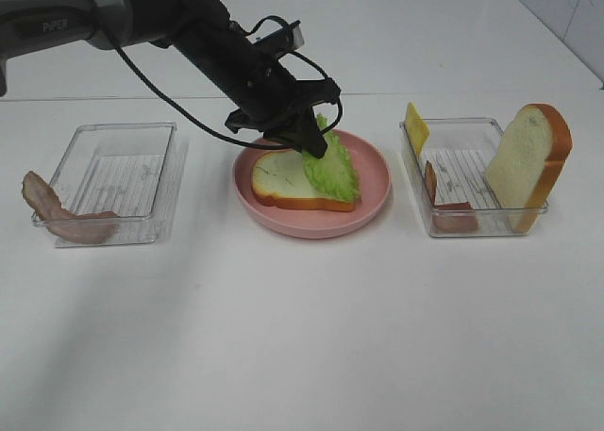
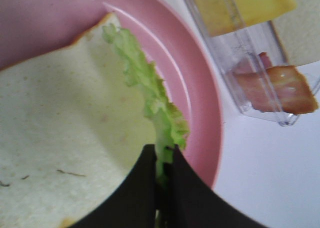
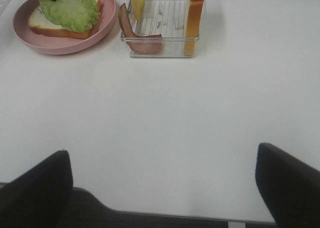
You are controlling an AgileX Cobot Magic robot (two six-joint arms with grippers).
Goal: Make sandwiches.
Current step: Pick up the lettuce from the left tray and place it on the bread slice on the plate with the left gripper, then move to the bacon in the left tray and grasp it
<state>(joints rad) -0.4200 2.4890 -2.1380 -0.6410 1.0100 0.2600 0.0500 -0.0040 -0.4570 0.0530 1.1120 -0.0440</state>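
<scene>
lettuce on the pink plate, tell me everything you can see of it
The lettuce is a ruffled, pale green toy leaf, soft plastic by its look. It lies over the right part of the bread slice on the pink plate, its edge reaching the crust. The left gripper is shut on its far end, pinching the frilly rim.

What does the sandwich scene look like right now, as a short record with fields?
Plate: pink plate, centre, holding one bread slice lying flat
Lettuce: lettuce on that bread, pinched at one edge
Left gripper: left gripper shut on lettuce
Right gripper: right gripper open, over bare table, holding nothing
Right tray: right tray with cheese slice, bacon strip, second bread slice standing on edge
Left tray: left tray, second bacon strip at its near left corner
</scene>
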